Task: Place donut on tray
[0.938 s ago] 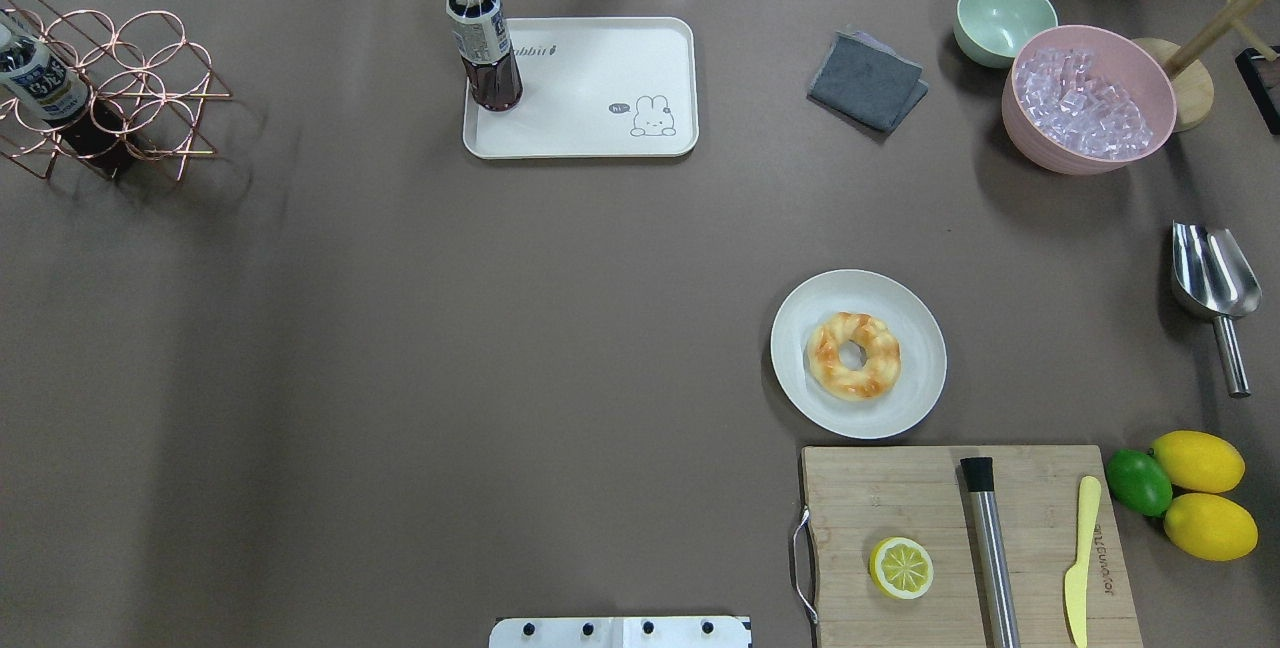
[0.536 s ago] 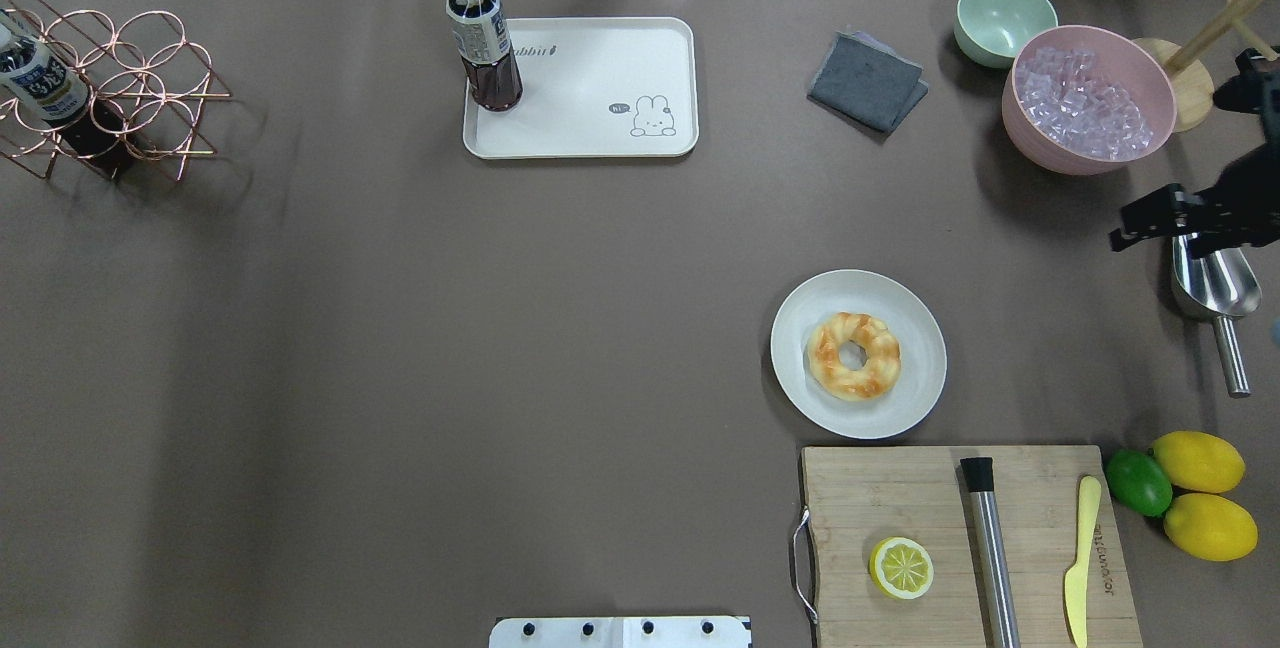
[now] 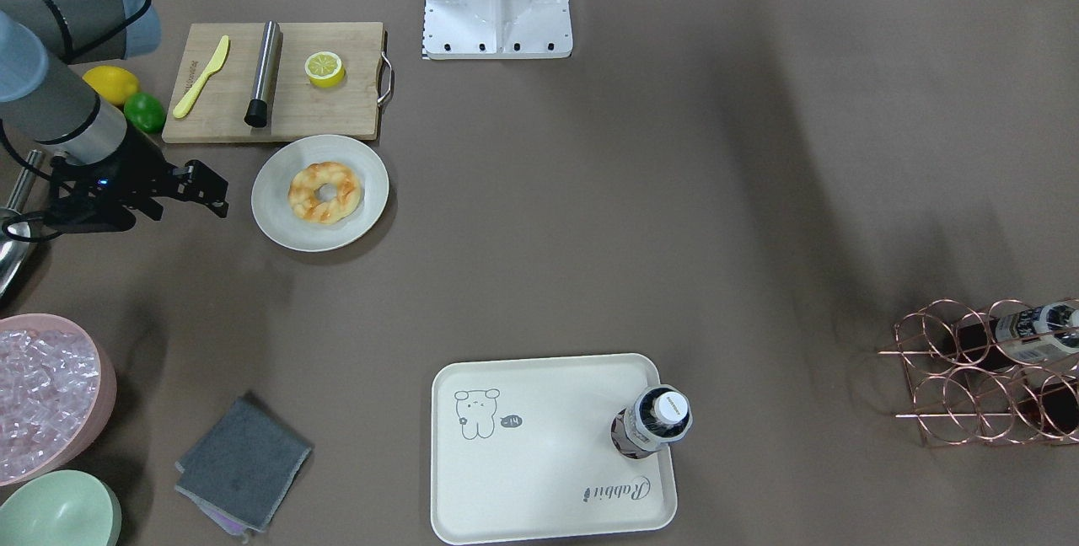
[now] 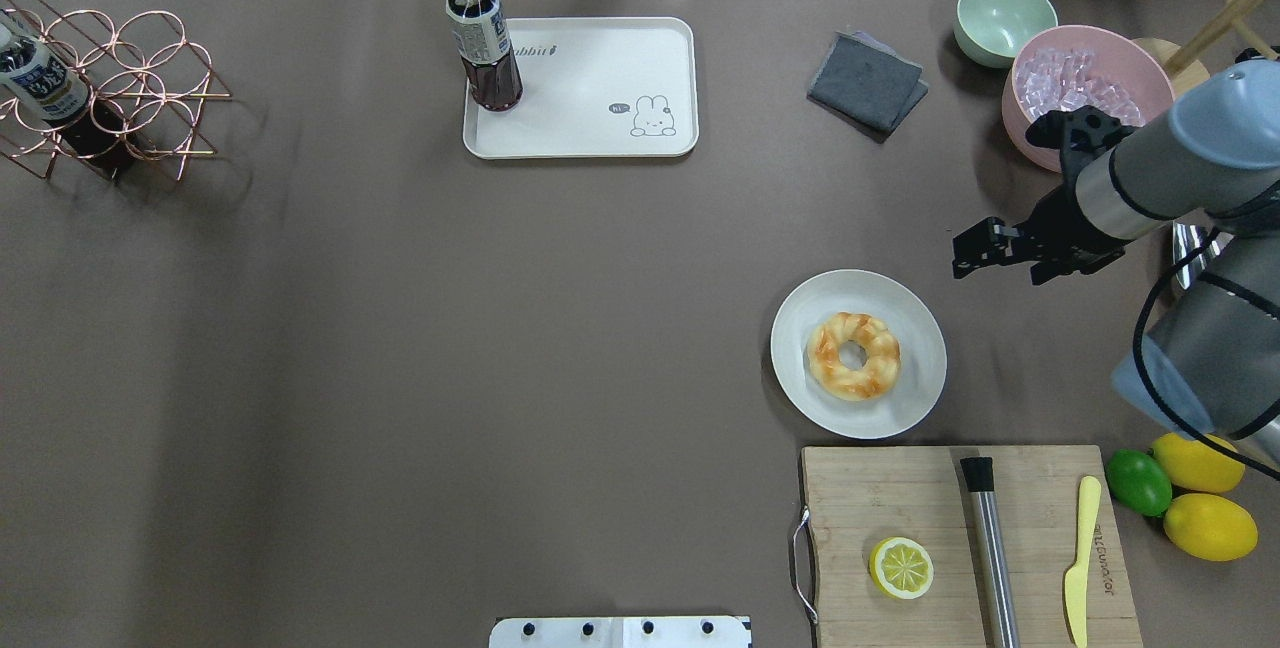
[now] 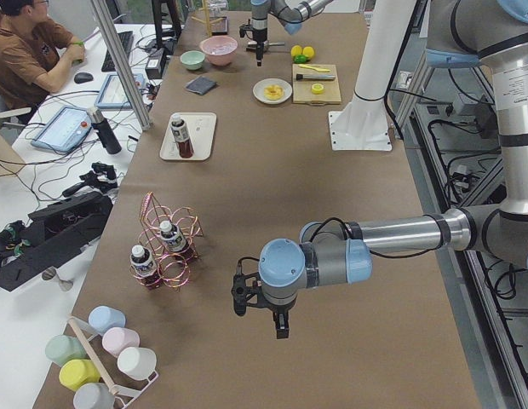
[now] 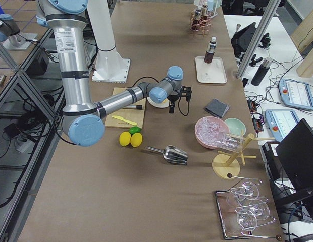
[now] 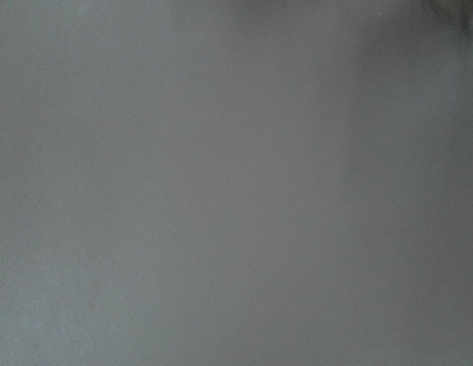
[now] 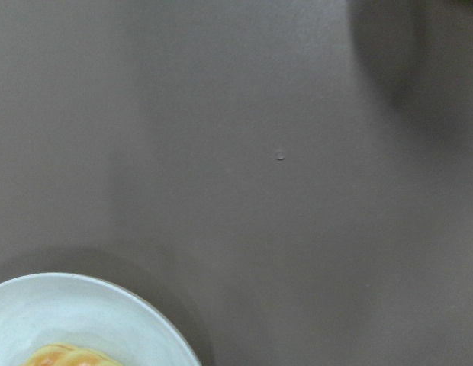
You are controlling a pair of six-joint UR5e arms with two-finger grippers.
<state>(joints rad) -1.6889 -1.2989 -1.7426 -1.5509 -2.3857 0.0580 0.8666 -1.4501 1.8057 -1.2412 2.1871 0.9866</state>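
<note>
The donut [image 4: 853, 356], a golden braided ring, lies on a round off-white plate [image 4: 905, 408] right of the table's middle. It also shows in the front view [image 3: 324, 192], and as a sliver in the right wrist view [image 8: 65, 357]. The cream tray [image 4: 600, 123] with the rabbit drawing lies at the far side, empty except for a bottle [image 4: 483, 48] at its left end. My right gripper [image 4: 975, 250] hovers past the plate's far right rim, its jaws apart and empty. My left gripper [image 5: 260, 307] shows only in the left side view; it is empty, but I cannot tell whether its jaws are open or closed.
A wooden cutting board [image 4: 900, 498] holds a halved lemon [image 4: 901, 567], a steel rod and a yellow knife. A pink bowl of ice [image 4: 1050, 68], a green bowl, a grey cloth [image 4: 865, 78], a scoop, lemons and a lime are at the right. A copper rack [image 4: 110, 93] stands far left.
My right arm has come in from the right edge and moved left, from over the scoop to just beyond the plate's far right rim. The donut and tray have not moved.
</note>
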